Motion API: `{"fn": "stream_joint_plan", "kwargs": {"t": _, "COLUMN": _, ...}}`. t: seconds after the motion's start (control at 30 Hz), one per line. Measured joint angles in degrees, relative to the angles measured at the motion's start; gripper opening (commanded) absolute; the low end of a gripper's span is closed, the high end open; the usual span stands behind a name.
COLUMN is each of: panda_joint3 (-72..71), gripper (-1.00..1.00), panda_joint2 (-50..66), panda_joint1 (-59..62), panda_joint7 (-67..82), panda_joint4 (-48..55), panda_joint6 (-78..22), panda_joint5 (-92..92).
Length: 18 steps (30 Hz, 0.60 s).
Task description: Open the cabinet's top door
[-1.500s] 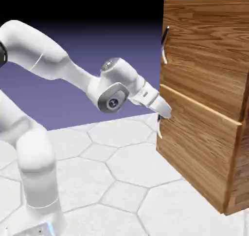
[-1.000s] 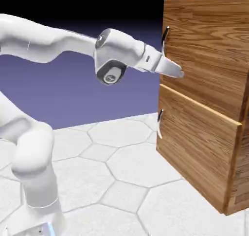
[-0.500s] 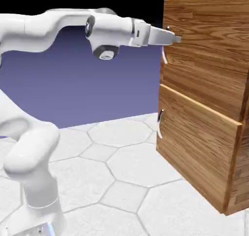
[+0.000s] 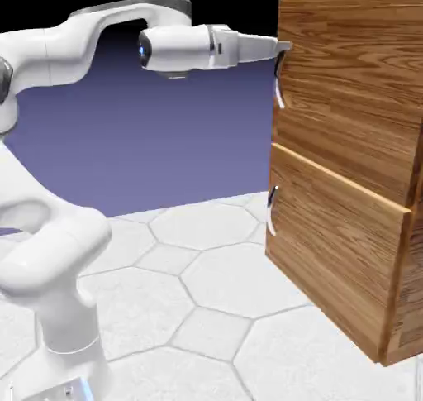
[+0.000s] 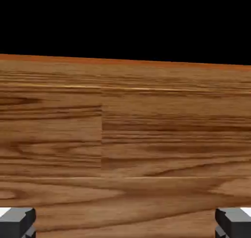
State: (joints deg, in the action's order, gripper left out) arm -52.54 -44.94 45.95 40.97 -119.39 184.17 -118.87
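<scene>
The cabinet point(image 4: 355, 168) of brown wood-grain planks stands at the exterior view's right. Its top door point(image 4: 351, 85) carries a thin curved silver handle point(image 4: 279, 81) at its left edge. My gripper point(image 4: 282, 47) reaches level from the left, with its tips at the upper end of that handle; contact cannot be judged. In the hand view the top door point(image 5: 125, 144) fills the frame below a black band, and my gripper point(image 5: 125, 222) is open, its grey fingertips point(image 5: 17, 221) far apart with only wood showing between them. The handle is not seen in the hand view.
The lower door point(image 4: 330, 250) has its own small handle point(image 4: 271, 202) and juts out slightly under the top panel. The white hexagon-patterned floor point(image 4: 206, 308) spreads below. My arm's base point(image 4: 58, 308) rises at the lower left.
My gripper has climbed from the lower door's handle level up to the top end of the upper handle, and the hand has leveled out. The jaws stayed open.
</scene>
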Motion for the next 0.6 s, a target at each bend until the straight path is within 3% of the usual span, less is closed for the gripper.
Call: {"fn": "stream_joint_plan", "kwargs": {"t": 0.6, "panda_joint3": -19.8, "gripper": 0.0, "panda_joint2": -4.6, "panda_joint1": 17.6, "panda_joint7": 31.5, "panda_joint4": 15.7, "panda_joint6": 3.8, "panda_joint5": -44.9}}
